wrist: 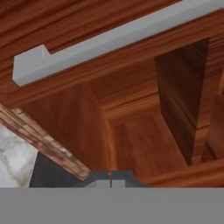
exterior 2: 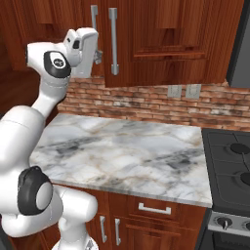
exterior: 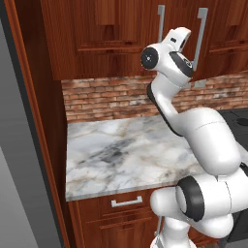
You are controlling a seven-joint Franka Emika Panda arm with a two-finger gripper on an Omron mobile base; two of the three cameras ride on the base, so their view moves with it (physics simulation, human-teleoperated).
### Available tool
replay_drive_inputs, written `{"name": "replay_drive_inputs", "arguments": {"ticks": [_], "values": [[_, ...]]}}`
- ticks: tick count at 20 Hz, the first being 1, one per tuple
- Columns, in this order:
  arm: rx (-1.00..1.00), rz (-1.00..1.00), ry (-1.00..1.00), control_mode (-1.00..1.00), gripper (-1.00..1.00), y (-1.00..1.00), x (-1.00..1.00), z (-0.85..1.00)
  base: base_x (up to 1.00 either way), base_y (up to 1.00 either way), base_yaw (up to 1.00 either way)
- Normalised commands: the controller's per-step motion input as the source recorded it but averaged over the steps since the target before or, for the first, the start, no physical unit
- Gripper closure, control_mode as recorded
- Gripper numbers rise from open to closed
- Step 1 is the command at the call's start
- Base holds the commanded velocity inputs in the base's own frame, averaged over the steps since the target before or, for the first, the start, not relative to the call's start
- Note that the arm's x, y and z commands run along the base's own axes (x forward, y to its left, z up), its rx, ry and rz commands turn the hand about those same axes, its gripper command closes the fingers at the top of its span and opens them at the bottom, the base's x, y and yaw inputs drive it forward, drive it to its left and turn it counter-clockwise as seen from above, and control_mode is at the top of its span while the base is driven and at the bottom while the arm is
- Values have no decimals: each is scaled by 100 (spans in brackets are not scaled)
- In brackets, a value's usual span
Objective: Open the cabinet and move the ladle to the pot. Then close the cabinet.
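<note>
Arm is raised w/ the gripper (exterior 2: 97,54) up at the cabinet (exterior 2: 146,39), right by the lower end of the left door's bar handle (exterior 2: 94,29); the right door's handle (exterior 2: 113,41) hangs just beside it. In left base view the hand (exterior: 180,41) sits in front of the gap between the two handles (exterior: 160,24) and (exterior: 199,36), and the arm's own wrist covers the fingertips, so contact w/ the handle can't be confirmed there. In right base view only a small dark bit of the gripper pokes out past the white hand, touching or just short of the left handle; can't tell which. Hand view is rolled: one handle (wrist: 113,39) runs as a grey bar across the top, cut off at the right edge, w/ cabinet wood behind it and an open door edge (wrist: 183,100) showing the cabinet's inside; a corner of brick wall (wrist: 39,135) and marble tabletop (wrist: 13,162) shows below-left of the handle. The fingertips (wrist: 110,178) show as two pale pads at the bottom w/ only a thin slit between them, so the jaws are nearly closed. Right cabinet door looks partly open from both base views. The stove (exterior 2: 229,166) is cut off at the frame edge, right of the tabletop (exterior 2: 122,151).
</note>
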Motion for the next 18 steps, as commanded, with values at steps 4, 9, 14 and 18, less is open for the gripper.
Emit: {"name": "replay_drive_inputs", "arguments": {"ticks": [4,9,14,18], "values": [[-3,0,-7,-100,100,-11,23,0,0,0,0],[-3,0,-10,-100,100,-16,12,0,0,0,0],[-4,-2,-1,-100,100,-35,-19,0,0,0,0],[-4,-5,0,-100,100,-56,-52,0,0,0,0]]}}
